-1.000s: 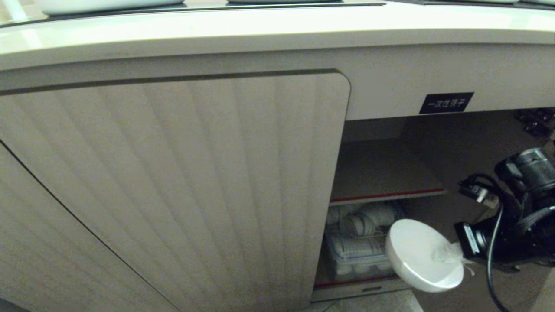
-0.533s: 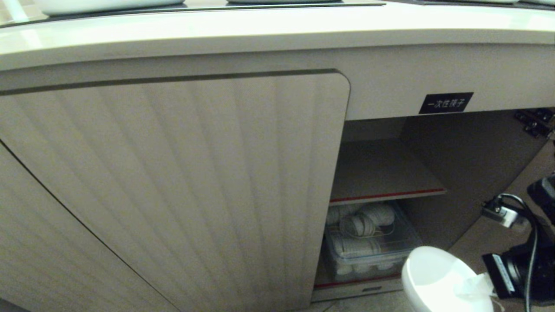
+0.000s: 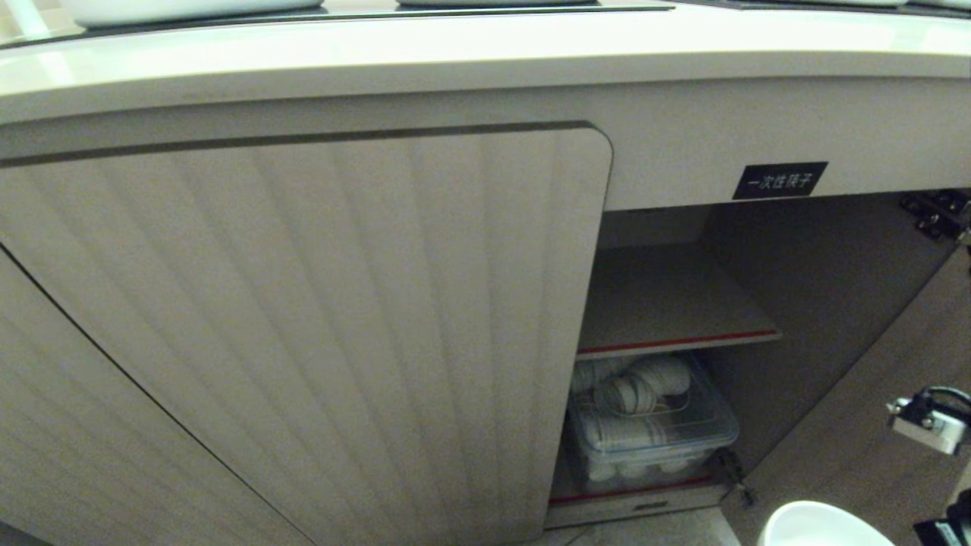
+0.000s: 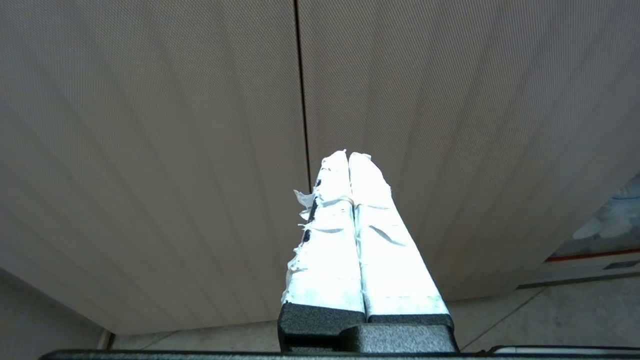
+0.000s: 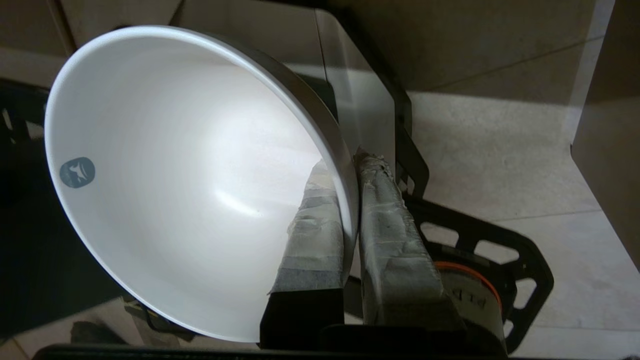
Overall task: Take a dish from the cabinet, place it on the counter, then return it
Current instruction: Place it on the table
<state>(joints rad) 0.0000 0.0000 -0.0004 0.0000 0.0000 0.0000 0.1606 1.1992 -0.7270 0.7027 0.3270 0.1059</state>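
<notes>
One dish (image 5: 165, 180) pinched at rim by right pincer (image 5: 350, 165) | left pincer (image 4: 348, 156) closed, empty | one cabinet (image 3: 303, 318)

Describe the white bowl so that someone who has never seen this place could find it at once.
Start at the cabinet under the long counter, where the right side stands open. The bowl is outside it, low and to the right, pinched at its rim by the right gripper. It is plain glossy white, deep, with a small grey-blue sticker inside, unlike the bundled items in the clear box on the bottom shelf.
</notes>
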